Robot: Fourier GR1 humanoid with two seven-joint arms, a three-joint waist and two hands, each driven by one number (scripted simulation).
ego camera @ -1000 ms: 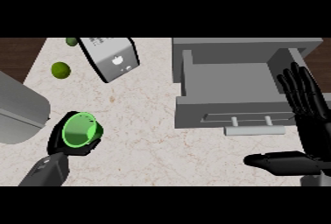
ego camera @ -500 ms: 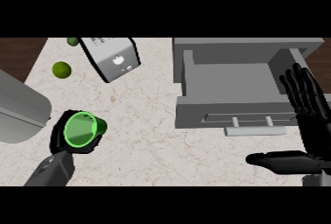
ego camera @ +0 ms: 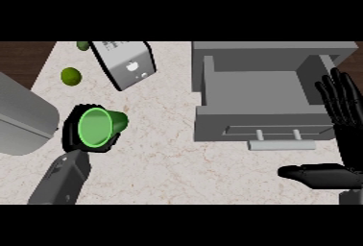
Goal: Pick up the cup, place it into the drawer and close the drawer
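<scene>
A green cup [ego camera: 99, 126] lies tilted in my left hand [ego camera: 77, 132], its open mouth facing up toward me and its base pointing right. The black fingers of that hand curl round the cup's rim, above the marble counter at the left. The grey drawer [ego camera: 266, 98] stands pulled open at the upper right, its inside bare, with a pale bar handle [ego camera: 281, 143] on its front. My right hand [ego camera: 346, 125] rests open at the right edge, fingers straight up beside the drawer's right wall, thumb stretched out to the left.
A grey box-like appliance [ego camera: 127, 62] with a small white mark leans at the top centre. Two green limes [ego camera: 71, 76] lie near the top left. A large grey rounded body [ego camera: 21, 120] fills the left edge. Dark wood [ego camera: 21, 55] borders the counter's left.
My left hand has carried the cup a little to the right and up, and the forearm has come further into view. The right hand has moved slightly to the right, and the drawer has not moved.
</scene>
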